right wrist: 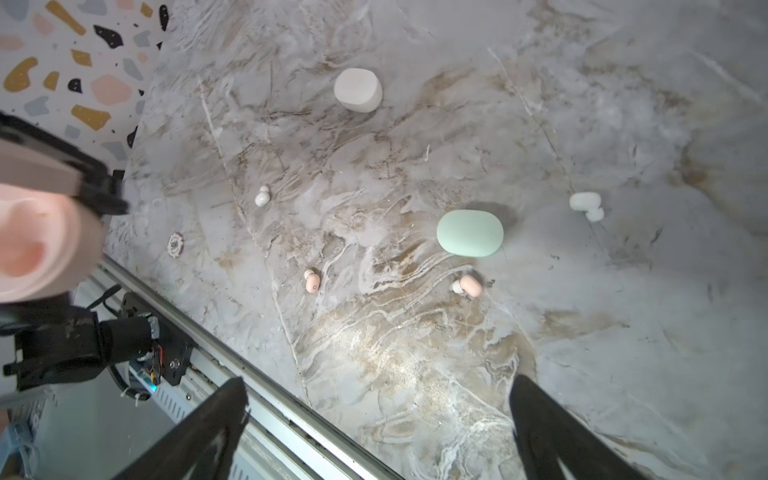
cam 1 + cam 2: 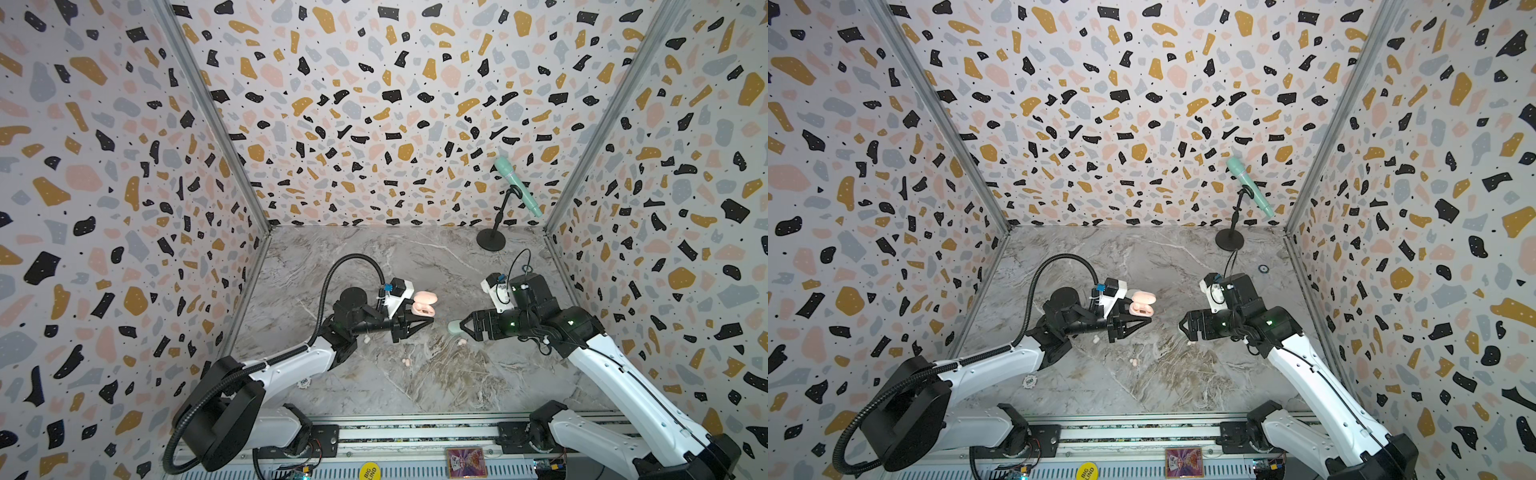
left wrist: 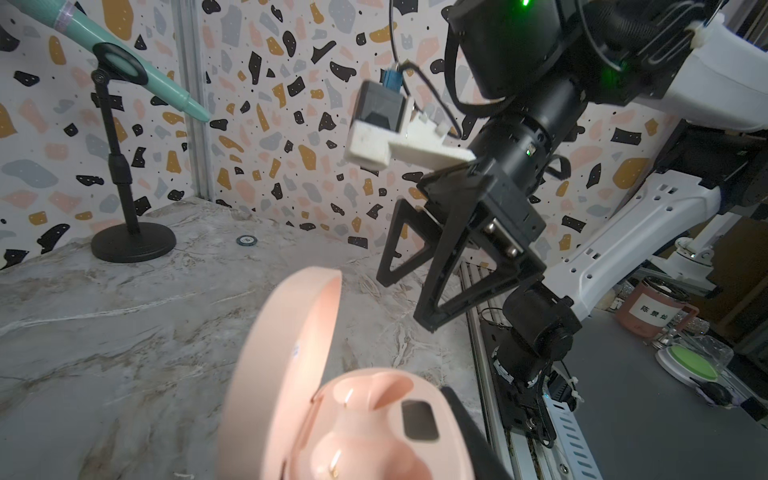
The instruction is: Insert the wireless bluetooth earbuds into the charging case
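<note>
A pink case [image 2: 424,298], lid open, is clenched in the left gripper [image 2: 428,321].
The right gripper [image 1: 378,382] is spread wide; two pink earbuds [image 1: 311,283] are seen on the table [image 2: 374,257] beneath it, near a mint case [image 1: 469,232].

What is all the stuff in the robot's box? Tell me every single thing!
pink case: one, pink, open, in the left gripper
mint case: one, green, closed, on the table
whitish case: one, whitish, closed, on the table
pink earbuds: two, pink, loose on the table
white earbud: one, white, loose on the table
pale mint earbud: one, pale mint, near the mint case
microphone: one, mint, on black stand, back right
poker chips: two, white by left arm, dark near stand
table: one, grey marble, under everything
left gripper: one, black, shut on pink case
right gripper: one, black, open, empty
</note>
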